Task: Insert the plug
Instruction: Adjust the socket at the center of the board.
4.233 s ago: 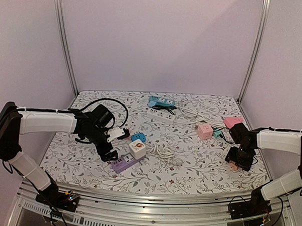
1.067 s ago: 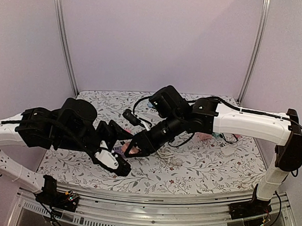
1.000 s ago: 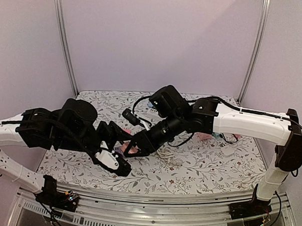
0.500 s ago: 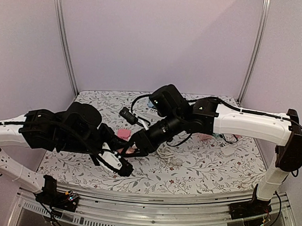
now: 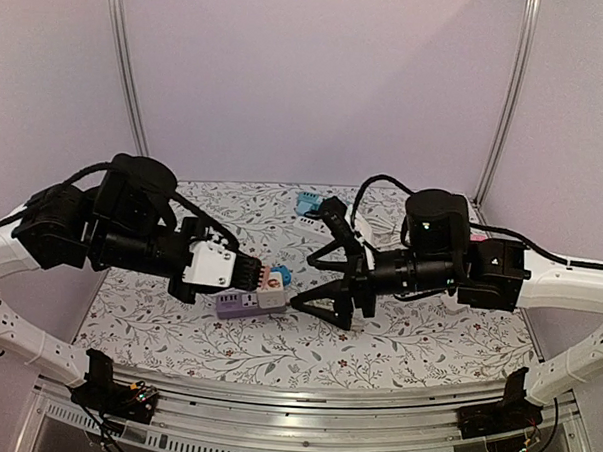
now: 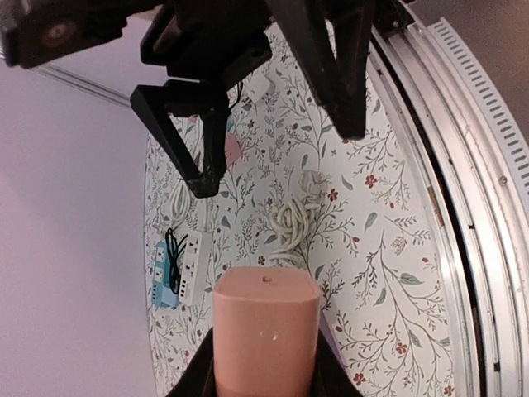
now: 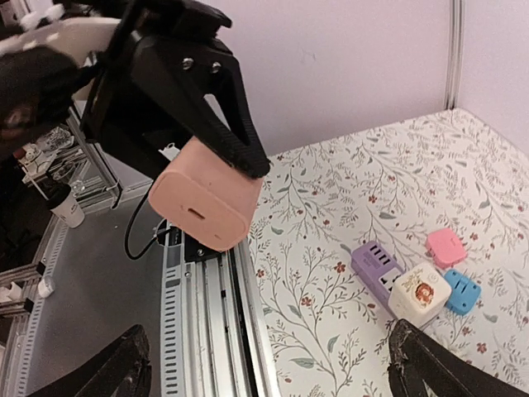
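Desk (image 5: 427, 342): floral-patterned cover, purple power strip (image 5: 240, 303) lying on it
Walls (image 5: 318, 87): plain lilac
Left end effector (image 5: 259, 275): clamped on pink plug (image 6: 266, 327)
Right end effector (image 5: 304, 283): spread wide, holding nothing

No lettering, brand or number is legible in any view. The white cube socket (image 7: 420, 294) bears a small round picture, too blurred for words; the pink plug (image 7: 207, 203) shows no print.
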### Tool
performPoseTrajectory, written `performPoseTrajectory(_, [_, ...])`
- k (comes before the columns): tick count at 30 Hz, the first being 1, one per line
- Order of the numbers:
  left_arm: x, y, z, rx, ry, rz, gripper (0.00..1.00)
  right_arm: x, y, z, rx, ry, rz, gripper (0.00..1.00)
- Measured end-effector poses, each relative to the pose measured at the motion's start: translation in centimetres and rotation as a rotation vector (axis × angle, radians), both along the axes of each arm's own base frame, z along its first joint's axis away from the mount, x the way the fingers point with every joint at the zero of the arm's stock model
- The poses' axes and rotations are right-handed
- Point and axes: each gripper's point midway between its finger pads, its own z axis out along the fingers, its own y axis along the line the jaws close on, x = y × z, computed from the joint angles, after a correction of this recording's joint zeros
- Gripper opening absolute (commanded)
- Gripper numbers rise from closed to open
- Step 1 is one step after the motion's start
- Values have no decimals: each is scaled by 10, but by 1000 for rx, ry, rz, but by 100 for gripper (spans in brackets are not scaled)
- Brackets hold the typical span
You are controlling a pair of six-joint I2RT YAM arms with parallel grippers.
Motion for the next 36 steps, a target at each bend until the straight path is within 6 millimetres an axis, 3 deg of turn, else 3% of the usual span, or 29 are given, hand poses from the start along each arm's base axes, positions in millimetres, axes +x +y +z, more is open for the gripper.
performPoseTrajectory(3, [-11,-5,17,-97,134,13,0,-5,-7,17,109,-145,24,98])
performPoseTrajectory(8, [-26,-9,27,-162,280,8,0,-2,8,52,233,-288,40,99])
performPoseTrajectory(13, [-30,-12,29,-182,337,22,0,-16,28,56,258,-370,110,92])
performPoseTrajectory(18, [-30,-12,29,-193,370,44,0,-34,39,53,260,-430,187,63])
performPoseTrajectory(21, [-30,-13,29,-198,382,51,0,-34,43,54,257,-449,183,50])
performPoseTrajectory(26, [-29,-13,30,-208,391,62,0,-29,47,57,253,-455,158,38])
performPoseTrajectory(28, [-28,-13,31,-212,392,68,0,-28,47,57,247,-452,153,30])
performPoseTrajectory(32, [-28,-12,31,-217,419,83,0,-28,49,56,231,-481,160,1])
performPoseTrajectory(33, [-29,-12,31,-216,428,84,0,-28,49,55,226,-486,159,0])
performPoseTrajectory(34, [-29,-11,30,-215,429,84,9,-28,49,55,222,-487,161,0])
performPoseTrajectory(36, [-29,-11,30,-214,431,84,64,-28,49,55,210,-483,158,0])
